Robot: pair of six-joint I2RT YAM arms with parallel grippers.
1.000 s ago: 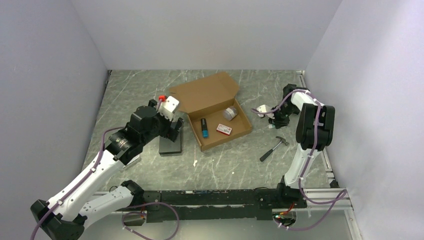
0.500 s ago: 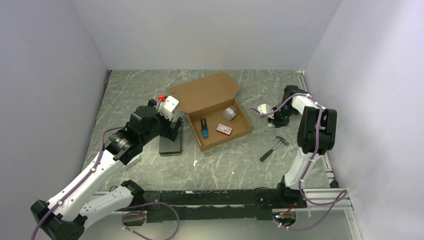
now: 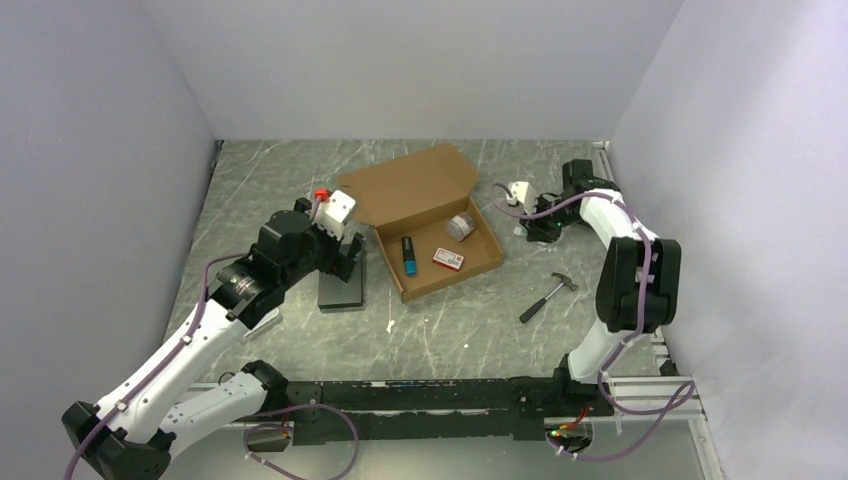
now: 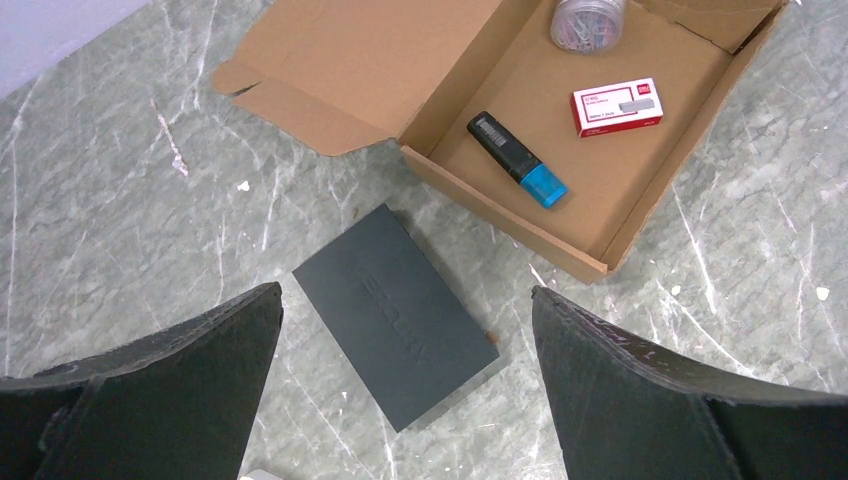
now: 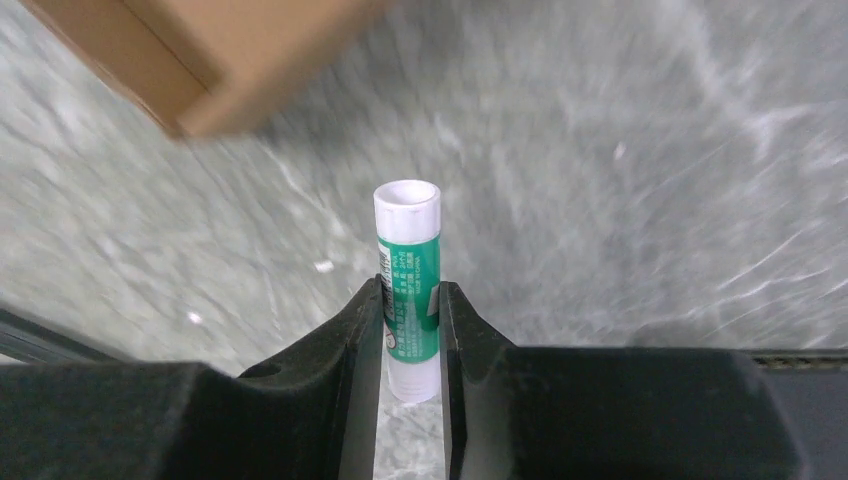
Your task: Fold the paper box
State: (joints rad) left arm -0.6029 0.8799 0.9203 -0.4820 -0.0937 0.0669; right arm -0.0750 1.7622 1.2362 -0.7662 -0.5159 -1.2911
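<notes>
Marble tabletop (image 3: 262, 182): hammer (image 3: 548, 297) lies right of paper box (image 3: 405, 186), black block (image 3: 340, 287) left.

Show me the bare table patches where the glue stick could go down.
Free: the far-left corner of the table, between the wall and the paper box; the near strip between box, hammer and arm bases. Crowded: inside the box, and the black block under the left end effector.

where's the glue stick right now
The glue stick is clamped in the right claw, seen in the right wrist view, just off a corner of the paper box.
</notes>
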